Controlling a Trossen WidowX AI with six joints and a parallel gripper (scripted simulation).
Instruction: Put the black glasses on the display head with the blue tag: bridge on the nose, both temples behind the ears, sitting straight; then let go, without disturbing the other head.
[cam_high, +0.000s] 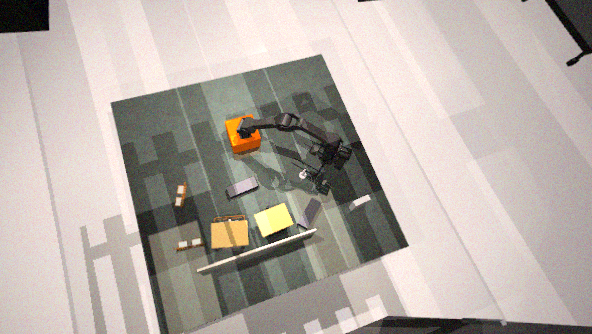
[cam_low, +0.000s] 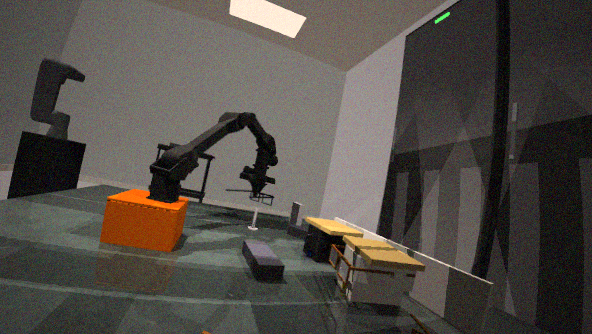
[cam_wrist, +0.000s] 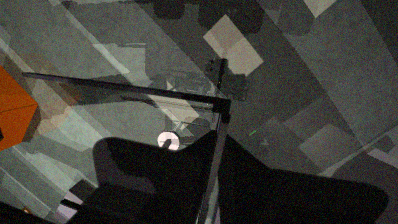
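My gripper (cam_low: 257, 194) (cam_wrist: 217, 136) is shut on the black glasses (cam_low: 239, 190) (cam_wrist: 125, 89), in the air above a white post on a round foot (cam_high: 303, 174) (cam_low: 255, 219) (cam_wrist: 168, 140). One thin temple sticks out to the left in the wrist view; the frame hangs below the fingers in the exterior view. The dark head (cam_low: 320, 244) (cam_high: 273, 220) under a yellow top shows a faint blue spot low on its side; it stands apart from the gripper. The other head (cam_low: 372, 286) (cam_high: 229, 234) is white, under a tan top, with brown glasses (cam_high: 233, 217) (cam_low: 370, 270) on it.
An orange box (cam_high: 243, 135) (cam_low: 142, 220) carries the arm. A grey-purple block (cam_high: 242, 187) (cam_low: 263, 260) lies before the heads, another (cam_high: 310, 214) beside the dark head. A low white wall (cam_high: 257, 251) runs behind the heads. Two orange-and-white pieces (cam_high: 180, 195) (cam_high: 190, 244) lie left.
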